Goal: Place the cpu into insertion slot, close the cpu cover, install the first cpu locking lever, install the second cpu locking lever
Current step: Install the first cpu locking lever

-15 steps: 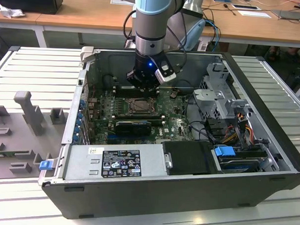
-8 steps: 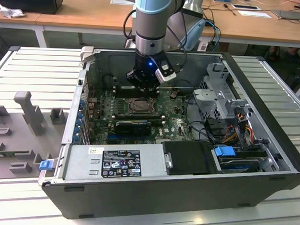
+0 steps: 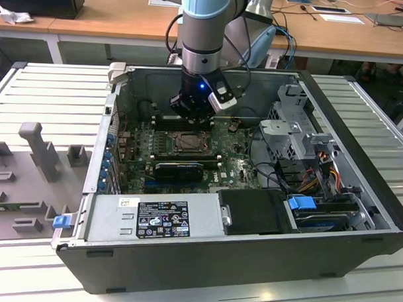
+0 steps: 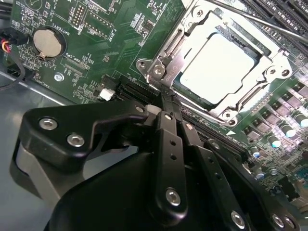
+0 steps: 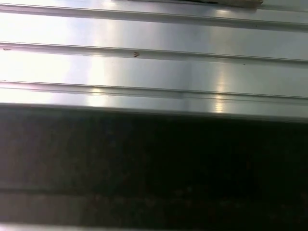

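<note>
Inside an open dark metal computer case on a ribbed aluminium table, a green motherboard lies flat. Above it hangs the black gripper, its slim fingers drawn together, apparently holding nothing. Just beside them, the pale square cpu sits in the insertion slot, framed by the silvery cpu cover. White board lettering is too small to read.

Likely lab, wooden desks, slatted metal workbench
</note>
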Controlling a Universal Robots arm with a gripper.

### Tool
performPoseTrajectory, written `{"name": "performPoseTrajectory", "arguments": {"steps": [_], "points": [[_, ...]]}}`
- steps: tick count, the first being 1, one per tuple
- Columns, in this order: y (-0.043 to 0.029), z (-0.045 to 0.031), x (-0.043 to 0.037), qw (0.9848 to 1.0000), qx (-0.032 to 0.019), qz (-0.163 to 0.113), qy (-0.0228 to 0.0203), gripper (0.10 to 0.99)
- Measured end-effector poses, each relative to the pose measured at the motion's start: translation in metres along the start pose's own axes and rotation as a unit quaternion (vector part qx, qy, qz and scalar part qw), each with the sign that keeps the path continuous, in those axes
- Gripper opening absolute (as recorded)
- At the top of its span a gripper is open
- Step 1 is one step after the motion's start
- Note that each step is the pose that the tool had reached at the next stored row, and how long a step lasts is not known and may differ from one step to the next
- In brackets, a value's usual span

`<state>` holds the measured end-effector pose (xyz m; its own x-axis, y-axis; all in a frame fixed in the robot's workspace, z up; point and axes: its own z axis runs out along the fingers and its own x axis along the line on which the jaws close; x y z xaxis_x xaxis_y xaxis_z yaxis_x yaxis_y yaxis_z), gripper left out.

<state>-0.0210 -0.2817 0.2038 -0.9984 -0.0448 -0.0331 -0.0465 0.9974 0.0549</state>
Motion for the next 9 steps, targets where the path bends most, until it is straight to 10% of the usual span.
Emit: {"name": "performPoseTrajectory", "arguments": {"steps": [9], "points": [[0.0001,-0.0019,-0.0011,0.9999,-0.0129,0.000,-0.0006,0.106]]}}
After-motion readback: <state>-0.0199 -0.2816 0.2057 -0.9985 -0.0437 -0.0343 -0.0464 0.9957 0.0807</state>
